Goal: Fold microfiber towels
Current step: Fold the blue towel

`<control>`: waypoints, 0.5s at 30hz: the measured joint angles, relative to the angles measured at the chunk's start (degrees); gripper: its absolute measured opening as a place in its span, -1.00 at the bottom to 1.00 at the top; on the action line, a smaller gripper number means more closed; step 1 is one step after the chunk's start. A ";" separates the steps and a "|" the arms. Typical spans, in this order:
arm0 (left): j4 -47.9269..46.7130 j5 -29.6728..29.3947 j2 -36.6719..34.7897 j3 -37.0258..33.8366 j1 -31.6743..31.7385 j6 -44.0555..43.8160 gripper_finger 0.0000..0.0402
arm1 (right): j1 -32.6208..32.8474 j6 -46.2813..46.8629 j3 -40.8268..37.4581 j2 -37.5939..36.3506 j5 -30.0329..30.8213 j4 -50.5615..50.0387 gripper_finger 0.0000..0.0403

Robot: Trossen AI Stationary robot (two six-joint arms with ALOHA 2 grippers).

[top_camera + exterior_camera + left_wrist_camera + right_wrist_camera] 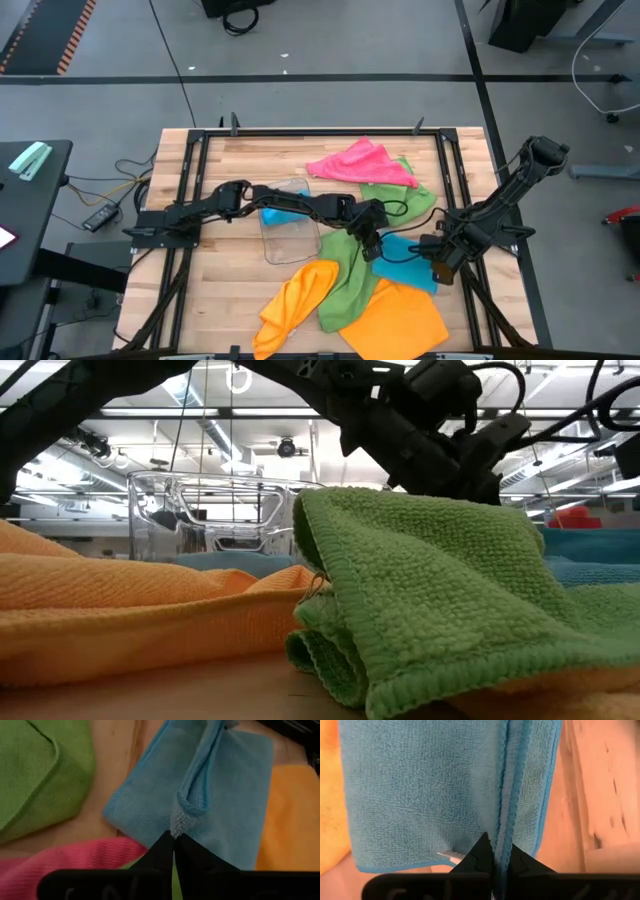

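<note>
Blue towel [408, 262] sits mid-right on the wooden surface [230, 290], pinched from both sides. Left arm stretches almost flat from the left edge across the clear plastic tray [288, 232], wrist angled down; left gripper [366, 247] has its fingers [162, 851] pressed together on a raised fold of the blue hem. Right arm comes in from the right edge, elbow high, forearm sloping down toward the middle; right gripper [437, 252] has its fingers [481, 851] clamped on the towel's opposite edge, hem running between them. Green towel [352, 283] lies bunched just beside the blue one, orange towels [385, 315] at the near edge, pink towel [362, 165] at the far side.
</note>
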 joint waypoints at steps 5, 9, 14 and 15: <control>-1.45 0.08 -0.20 0.00 -0.14 0.00 -0.84 | -1.44 -3.40 -1.05 0.00 0.23 0.00 -0.94; -3.67 0.05 -0.28 0.00 -0.14 -1.42 -0.83 | -2.79 -5.64 -1.48 0.00 0.30 0.00 -0.94; -4.97 1.49 -0.66 -0.02 -0.24 -1.53 -0.81 | -3.39 -9.67 -1.48 0.00 2.10 0.04 -0.85; -5.19 1.89 -0.97 -0.09 -0.43 -1.53 -0.80 | -3.39 -10.06 -1.48 0.00 2.54 0.04 -0.82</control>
